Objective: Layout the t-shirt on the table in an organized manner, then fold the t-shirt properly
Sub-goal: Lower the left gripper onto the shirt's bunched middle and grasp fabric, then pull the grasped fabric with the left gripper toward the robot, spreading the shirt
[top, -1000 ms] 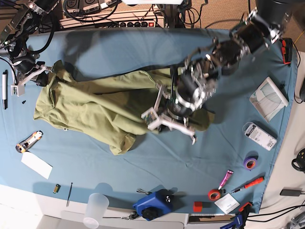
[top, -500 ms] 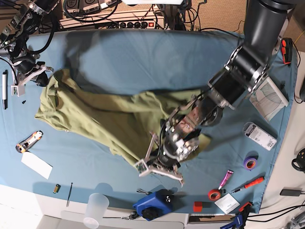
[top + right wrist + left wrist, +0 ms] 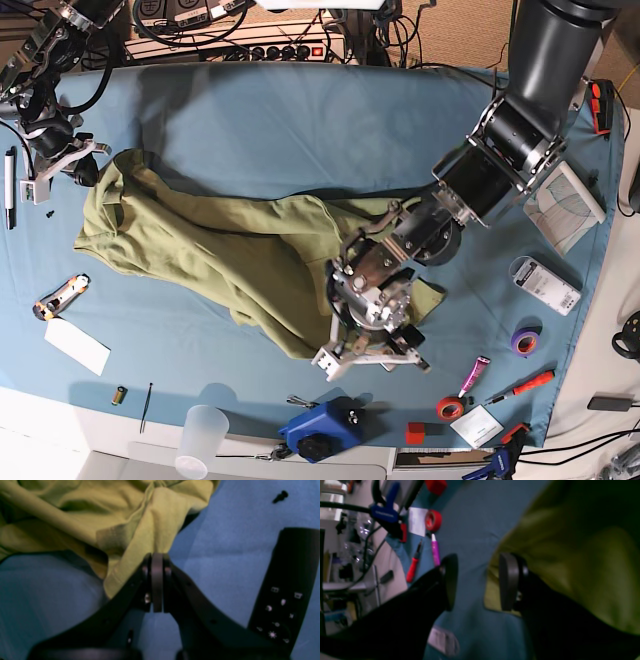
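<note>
The olive-green t-shirt (image 3: 220, 245) lies crumpled in a long diagonal band across the teal table (image 3: 300, 110), from the far left to right of centre. My left gripper (image 3: 370, 360) hovers at the shirt's front right end, near the front edge. In the left wrist view the left gripper (image 3: 478, 582) is open with bare table between its pads, and the shirt's hem (image 3: 492, 602) lies just beside one finger (image 3: 510, 582). My right gripper (image 3: 85, 165) sits at the shirt's far left corner. In the right wrist view the right gripper (image 3: 157, 562) is shut, pinching a fold of the t-shirt (image 3: 140, 530).
Along the front edge lie a blue tool (image 3: 320, 428), a clear cup (image 3: 200, 440), a red tape roll (image 3: 450, 407), a pink marker (image 3: 435, 552) and a red screwdriver (image 3: 413, 566). Purple tape (image 3: 525, 341) and a white device (image 3: 545, 285) lie right. A knife (image 3: 60, 297) lies left.
My left arm dragged the shirt's right end toward the table's front, stretching the cloth out, then opened and let it go. The right gripper has held the left corner in place.
</note>
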`<state>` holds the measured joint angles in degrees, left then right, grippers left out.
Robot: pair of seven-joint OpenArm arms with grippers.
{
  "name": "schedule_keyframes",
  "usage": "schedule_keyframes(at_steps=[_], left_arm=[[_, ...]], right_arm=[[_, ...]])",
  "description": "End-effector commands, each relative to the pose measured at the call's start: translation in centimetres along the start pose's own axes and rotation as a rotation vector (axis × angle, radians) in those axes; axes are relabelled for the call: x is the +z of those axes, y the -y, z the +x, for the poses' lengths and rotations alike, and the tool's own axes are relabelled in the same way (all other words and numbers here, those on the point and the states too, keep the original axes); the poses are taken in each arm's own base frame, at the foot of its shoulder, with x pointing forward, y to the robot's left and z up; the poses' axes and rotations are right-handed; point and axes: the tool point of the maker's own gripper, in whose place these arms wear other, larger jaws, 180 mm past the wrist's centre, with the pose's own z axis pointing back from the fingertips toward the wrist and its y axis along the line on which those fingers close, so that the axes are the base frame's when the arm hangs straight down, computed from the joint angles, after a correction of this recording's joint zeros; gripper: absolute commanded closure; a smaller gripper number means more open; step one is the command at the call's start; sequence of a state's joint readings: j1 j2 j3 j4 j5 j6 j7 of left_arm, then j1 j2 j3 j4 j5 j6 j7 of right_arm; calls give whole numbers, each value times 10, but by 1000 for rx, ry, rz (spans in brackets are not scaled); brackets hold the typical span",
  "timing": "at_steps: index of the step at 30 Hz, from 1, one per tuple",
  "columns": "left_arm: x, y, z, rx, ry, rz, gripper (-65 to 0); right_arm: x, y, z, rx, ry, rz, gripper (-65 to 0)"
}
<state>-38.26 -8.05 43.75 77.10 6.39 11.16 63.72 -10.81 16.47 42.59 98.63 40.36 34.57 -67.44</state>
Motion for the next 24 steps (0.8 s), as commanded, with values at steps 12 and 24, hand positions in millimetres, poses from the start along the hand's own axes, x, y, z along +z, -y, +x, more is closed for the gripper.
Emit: schedule_keyframes(at_steps=[12, 24], left_arm=[[40, 53, -45, 130, -16, -92, -284], [61, 104, -38, 546, 10, -488, -284]], right_arm=[[5, 9, 14, 45, 29, -41, 0], [5, 9, 14, 45, 29, -41, 0]])
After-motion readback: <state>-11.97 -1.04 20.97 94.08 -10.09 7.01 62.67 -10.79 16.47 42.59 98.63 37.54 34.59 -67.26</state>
